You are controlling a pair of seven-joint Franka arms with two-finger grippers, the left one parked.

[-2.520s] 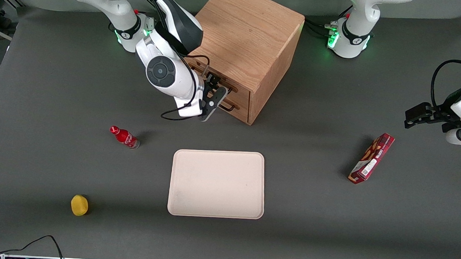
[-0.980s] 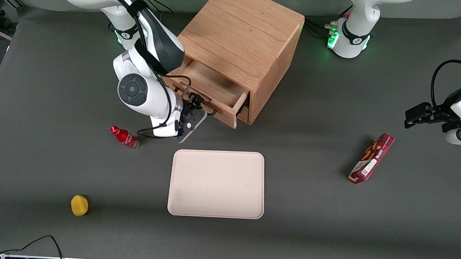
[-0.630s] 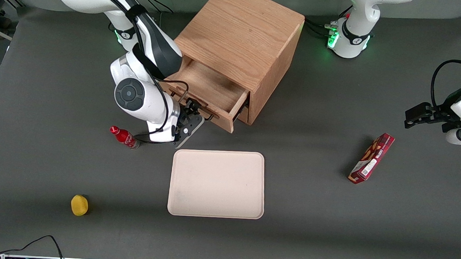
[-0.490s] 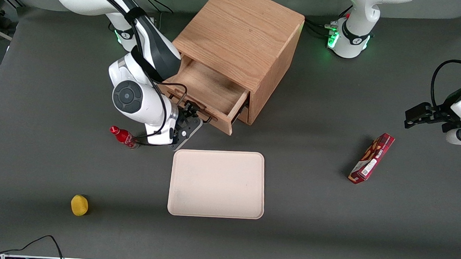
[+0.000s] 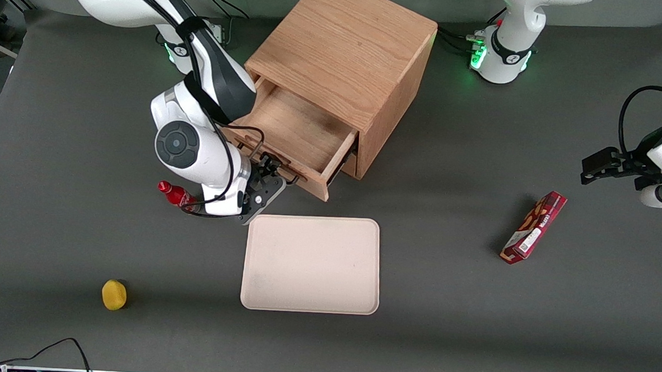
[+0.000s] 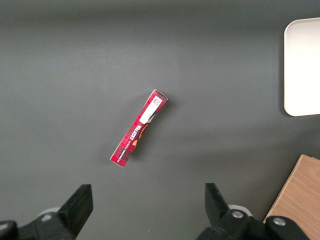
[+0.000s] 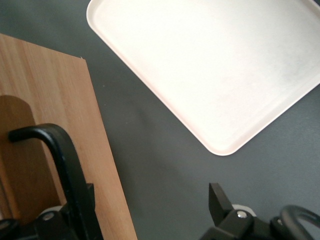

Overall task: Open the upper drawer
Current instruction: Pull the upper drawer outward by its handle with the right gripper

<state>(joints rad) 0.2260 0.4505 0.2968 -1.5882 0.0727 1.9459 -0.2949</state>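
Dark grey matting covers the whole surface [image 5: 470, 341], and a cube-shaped wooden cabinet [image 5: 343, 56] stands on it, farther from the front camera than everything else. Its upper drawer [image 5: 300, 130] is pulled well out toward the front camera, so the plain wood floor of the drawer lies open to view. The long black bar handle [image 7: 60, 165] runs along the drawer front.

At that handle sits the gripper [image 5: 268, 174], just in front of the drawer front and above the surface. In the right wrist view one of its fingers [image 7: 222, 202] stands clear of the handle with an open gap of grey surface between them, so the fingers are spread apart and grip nothing; the other finger lies close beside the bar.

A pale beige tray [image 5: 309, 298] rests on the surface nearer to the front camera than the drawer, close to the gripper. A small red bottle [image 5: 173, 193] lies beside the working arm's wrist, partly covered by it. A yellow round object [image 5: 114, 295] sits nearer the front camera, toward the working arm's end. A red box [image 5: 534, 227] lies toward the parked arm's end, well apart from the tray.
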